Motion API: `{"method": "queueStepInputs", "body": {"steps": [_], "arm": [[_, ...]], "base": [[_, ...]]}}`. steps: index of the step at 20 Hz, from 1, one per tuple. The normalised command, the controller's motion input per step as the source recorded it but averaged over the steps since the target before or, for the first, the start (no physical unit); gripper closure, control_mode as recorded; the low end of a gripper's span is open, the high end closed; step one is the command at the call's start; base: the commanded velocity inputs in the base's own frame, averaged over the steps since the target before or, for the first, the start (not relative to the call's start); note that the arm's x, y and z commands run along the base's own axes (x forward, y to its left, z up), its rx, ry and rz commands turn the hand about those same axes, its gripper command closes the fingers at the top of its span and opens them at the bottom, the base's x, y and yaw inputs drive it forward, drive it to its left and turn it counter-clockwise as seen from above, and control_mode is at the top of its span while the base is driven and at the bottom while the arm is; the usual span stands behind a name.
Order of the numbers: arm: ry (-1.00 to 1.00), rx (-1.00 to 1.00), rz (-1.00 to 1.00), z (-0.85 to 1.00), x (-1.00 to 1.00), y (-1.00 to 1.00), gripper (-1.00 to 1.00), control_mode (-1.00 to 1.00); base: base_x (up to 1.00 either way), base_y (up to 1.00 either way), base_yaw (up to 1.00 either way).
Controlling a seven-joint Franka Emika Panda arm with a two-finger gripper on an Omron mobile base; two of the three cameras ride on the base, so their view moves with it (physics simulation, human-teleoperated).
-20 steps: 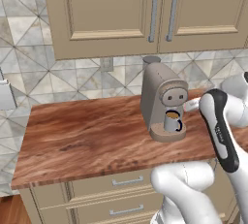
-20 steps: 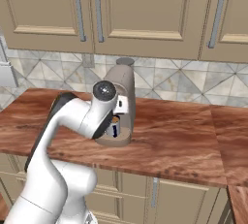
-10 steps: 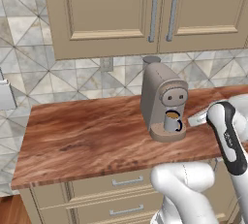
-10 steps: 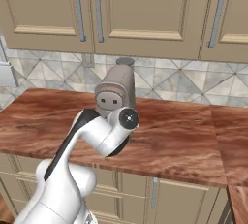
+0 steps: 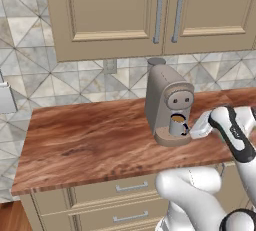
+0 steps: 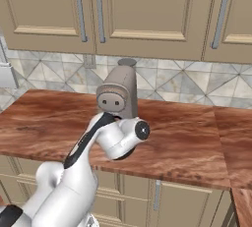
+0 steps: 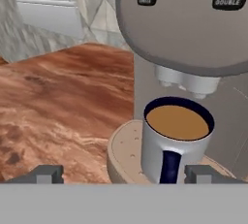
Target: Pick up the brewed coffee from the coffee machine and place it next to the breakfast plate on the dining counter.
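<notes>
The brewed coffee (image 7: pixel 175 143), a grey mug full of brown liquid, stands on the round drip base (image 7: pixel 124 151) under the spout of the coffee machine (image 7: pixel 193 24). Its dark handle (image 7: pixel 169 168) faces the hand. My gripper (image 7: pixel 125 174) is open just in front of the mug, level with its lower half; the fingertips (image 7: pixel 46 174) stand wide apart and touch nothing. In the left base view the gripper (image 5: pixel 192 130) is close beside the mug (image 5: pixel 176 124) at the coffee machine (image 5: pixel 169 100). In the right base view my arm covers the mug below the coffee machine (image 6: pixel 118 96). The breakfast plate and dining counter are out of view.
The machine stands on a wood counter (image 5: pixel 85 135) over beige drawers (image 5: pixel 125 189), with a tiled wall (image 5: pixel 40 75) and beige upper cabinets (image 5: pixel 120 10) behind. A white appliance (image 5: pixel 6 95) sits at the far left. The counter runs on to the right (image 6: pixel 197 132).
My arm has swung down and in towards the machine's front. The hand now sits low, right before the mug on the drip base. The mug has not moved.
</notes>
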Motion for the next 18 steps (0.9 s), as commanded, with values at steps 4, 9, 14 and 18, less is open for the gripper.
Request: {"method": "queueStepInputs", "body": {"steps": [4, 9, 14, 18], "arm": [[-0.05, 0.02, 0.23, -0.20, 0.39, 0.00, -1.00, -1.00], [-0.05, 0.01, 0.10, -0.17, 0.29, 0.00, -1.00, -1.00], [0.00, 0.05, -0.02, -0.07, 0.14, 0.00, -1.00, -1.00], [0.01, 0.05, -0.12, -0.11, 0.18, 0.00, -1.00, -1.00]], "base": [[0.00, 0.00, 0.00], [0.00, 0.00, 0.00], [0.00, 0.00, 0.00], [0.00, 0.00, 0.00]]}}
